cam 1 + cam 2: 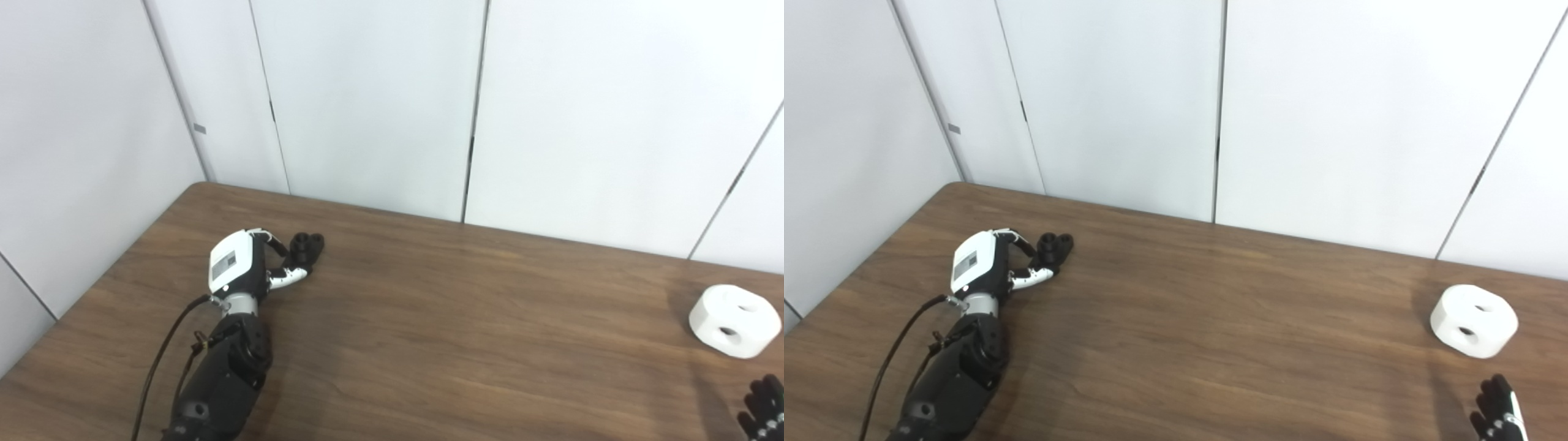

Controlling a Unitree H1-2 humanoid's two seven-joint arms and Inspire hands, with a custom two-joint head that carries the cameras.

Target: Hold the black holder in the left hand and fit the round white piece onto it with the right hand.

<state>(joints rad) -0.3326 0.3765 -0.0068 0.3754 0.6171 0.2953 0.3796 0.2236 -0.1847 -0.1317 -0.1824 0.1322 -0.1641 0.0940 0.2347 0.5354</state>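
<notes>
The black holder [308,245] lies on the brown table at the far left. My left hand [242,266] rests on the table right beside it. The fingers and thumb are apart and reach the holder's near side without closing around it. The round white piece [735,320] with two holes lies on the table at the far right. It also shows in the right eye view [1474,320]. Only the black fingertips of my right hand [1497,411] show at the bottom right corner, pointing up, a little in front of the white piece and holding nothing.
The wooden table [459,343] runs to white wall panels [367,110] at the back and left. A black cable [162,355] hangs along my left forearm. The table's left edge lies close to my left arm.
</notes>
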